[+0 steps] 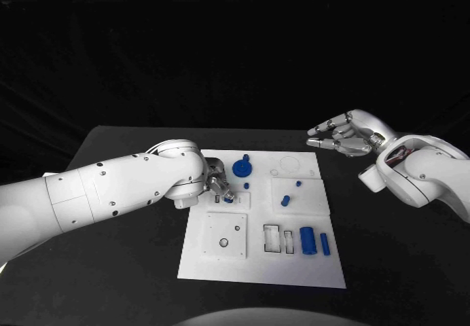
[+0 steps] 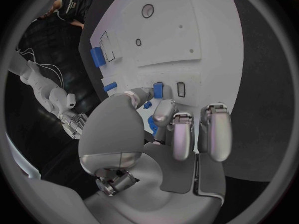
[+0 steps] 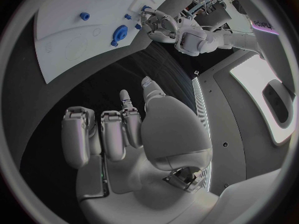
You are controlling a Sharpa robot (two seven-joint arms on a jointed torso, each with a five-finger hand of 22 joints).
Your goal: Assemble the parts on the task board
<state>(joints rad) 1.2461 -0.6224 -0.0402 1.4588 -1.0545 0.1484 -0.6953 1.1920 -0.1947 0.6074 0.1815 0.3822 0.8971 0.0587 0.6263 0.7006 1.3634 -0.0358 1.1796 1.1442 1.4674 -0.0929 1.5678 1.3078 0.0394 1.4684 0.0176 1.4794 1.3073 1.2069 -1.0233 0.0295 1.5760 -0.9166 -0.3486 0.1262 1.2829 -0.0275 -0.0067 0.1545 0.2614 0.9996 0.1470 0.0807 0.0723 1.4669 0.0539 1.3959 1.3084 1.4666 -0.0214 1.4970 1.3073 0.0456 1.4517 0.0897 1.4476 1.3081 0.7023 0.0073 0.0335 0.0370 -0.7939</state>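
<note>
Left hand (image 1: 214, 185) is low over the task board (image 1: 294, 272), left of frame centre, fingers pinching a small blue part (image 2: 158, 90) beside a slot. Advice: keep the part upright, square it to the slot, press straight down. Right hand (image 1: 343, 134) idles upper right, fingers loosely curled, holding nothing.

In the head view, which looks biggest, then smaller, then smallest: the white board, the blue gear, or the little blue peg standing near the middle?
1. The task board, by far the largest.
2. The blue gear.
3. The small blue peg, the smallest.
</note>
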